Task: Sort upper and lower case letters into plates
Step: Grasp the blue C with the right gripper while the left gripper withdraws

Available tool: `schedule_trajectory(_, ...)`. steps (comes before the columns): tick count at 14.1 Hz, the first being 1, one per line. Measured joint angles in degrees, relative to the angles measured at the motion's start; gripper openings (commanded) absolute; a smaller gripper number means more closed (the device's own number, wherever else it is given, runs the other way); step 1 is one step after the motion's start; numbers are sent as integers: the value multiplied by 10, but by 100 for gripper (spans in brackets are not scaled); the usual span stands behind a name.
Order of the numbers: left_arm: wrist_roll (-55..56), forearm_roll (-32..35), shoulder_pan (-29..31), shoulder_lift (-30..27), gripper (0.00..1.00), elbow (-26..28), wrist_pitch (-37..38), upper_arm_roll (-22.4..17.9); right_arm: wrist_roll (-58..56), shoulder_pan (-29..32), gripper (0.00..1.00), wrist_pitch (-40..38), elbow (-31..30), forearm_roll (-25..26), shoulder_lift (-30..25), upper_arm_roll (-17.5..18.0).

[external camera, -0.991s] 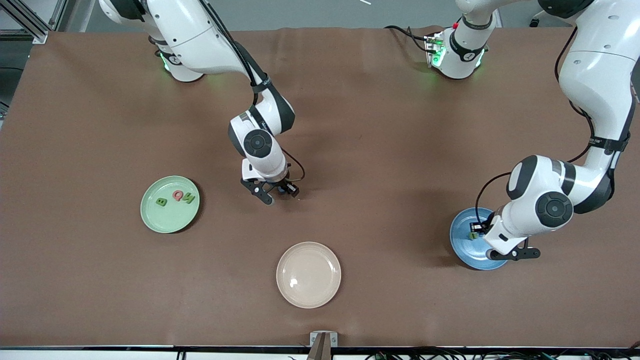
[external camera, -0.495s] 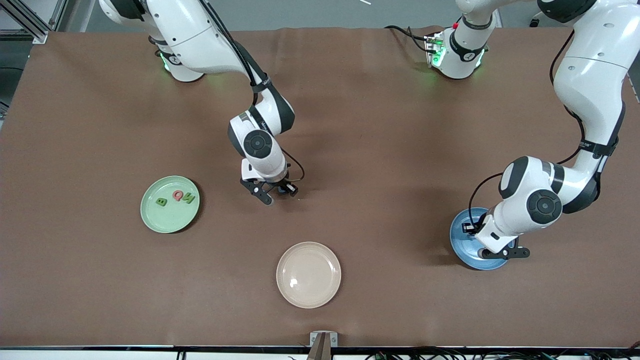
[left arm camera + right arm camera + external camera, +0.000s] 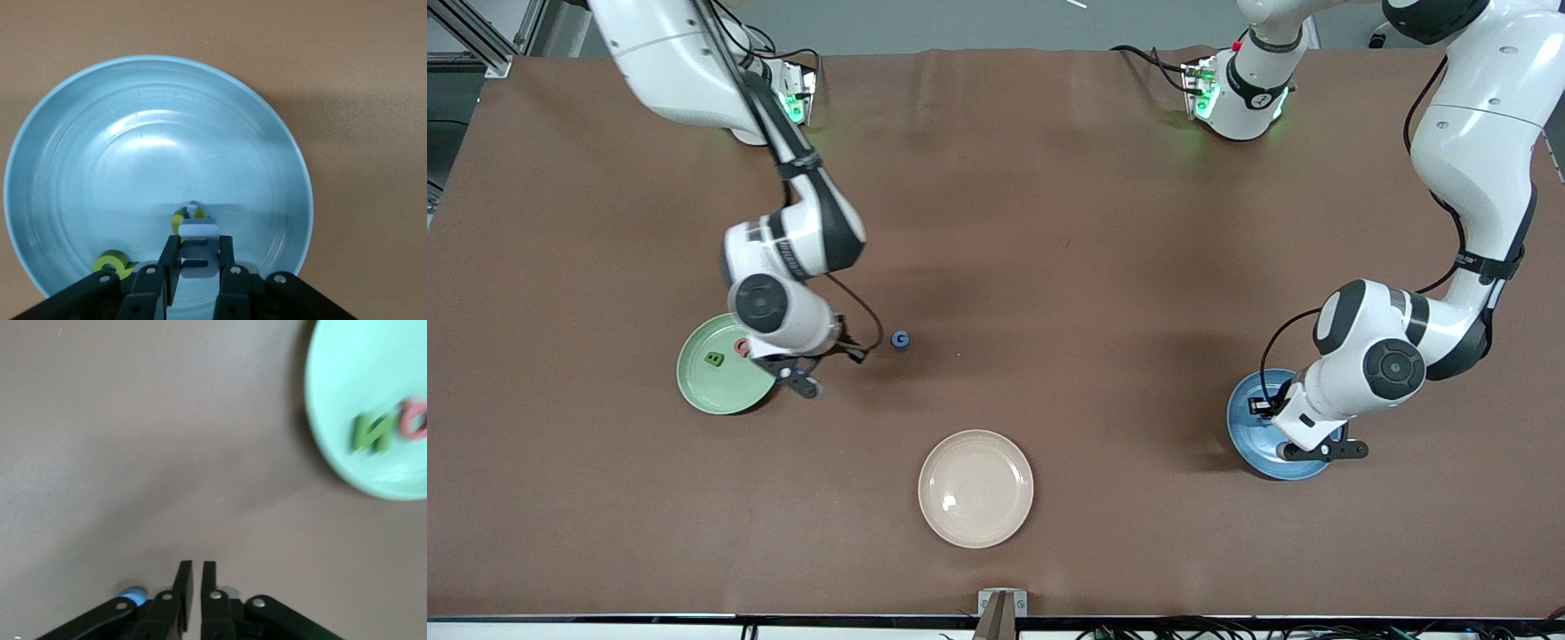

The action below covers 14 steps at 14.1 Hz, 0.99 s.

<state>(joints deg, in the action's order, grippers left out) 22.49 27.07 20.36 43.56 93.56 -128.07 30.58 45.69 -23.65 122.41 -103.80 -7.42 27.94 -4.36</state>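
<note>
The mint green plate (image 3: pixel 704 384) (image 3: pixel 373 380) holds a green letter (image 3: pixel 713 359), a red letter (image 3: pixel 742 347) (image 3: pixel 417 420) and a green N (image 3: pixel 370 432). My right gripper (image 3: pixel 800 380) (image 3: pixel 192 568) hangs shut and empty over the table at this plate's edge. A small blue letter (image 3: pixel 901 339) (image 3: pixel 132 593) lies on the cloth beside it, toward the left arm's end. My left gripper (image 3: pixel 1320 451) (image 3: pixel 199 241) is over the blue plate (image 3: pixel 1249 418) (image 3: pixel 133 147), shut on a grey-blue letter (image 3: pixel 199 253). Yellow-green letters (image 3: pixel 112 262) lie in that plate.
A cream-beige plate (image 3: pixel 975 488) sits near the table's front edge at the middle. Brown cloth (image 3: pixel 1103 267) covers the table between the plates.
My right arm swung from the table's middle to the green plate's edge and its fingers shut. The small blue letter now shows where the gripper stood. The left arm shifted slightly over the blue plate.
</note>
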Motion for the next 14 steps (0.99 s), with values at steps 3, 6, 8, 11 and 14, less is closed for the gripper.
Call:
schedule_trajectory(3,0,6,0,1,6,0,-1,0,-66,46,2,-9,-4,0,-8,0)
schedule_trajectory(6,0,28,1,3,6,0,-1,-1,-65,46,11,-8,-9,-1,-7,7)
schedule_trajectory(8,0,31,1,5,6,0,-2,-2,-26,26,95,-4,-10,-2,-6,15)
schedule_trajectory(11,0,31,2,6,6,0,-3,-2,60,-36,100,29,-13,-2,-4,18)
schedule_trajectory(14,0,31,2,8,7,0,-9,-2,120,-82,100,78,-26,-2,6,19)
